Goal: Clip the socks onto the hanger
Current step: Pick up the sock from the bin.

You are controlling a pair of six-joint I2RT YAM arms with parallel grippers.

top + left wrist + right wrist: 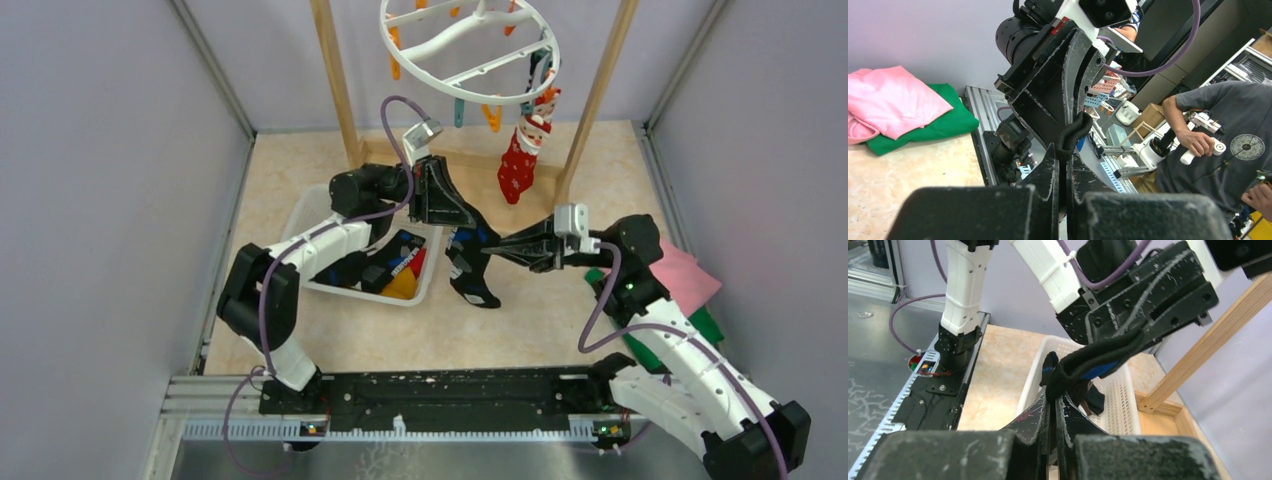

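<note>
The table (340,335) was beige and marbled, enclosed on three sides by lilac panels (110,200). A wooden frame (336,90) stood at the back. The hanger (470,50) hung within it, with a red sock (520,165) dangling from a peg on its right side. A pink cloth (688,272) lay over a green cloth (706,325) at the right edge. A white basket (312,208), left of centre, held a yellow sock (403,287) among others. The left fingers (1053,162) and right fingers (1047,407) were each closed tight, pinching the black sock (470,268). It was held between them above the table, just right of the basket.
</note>
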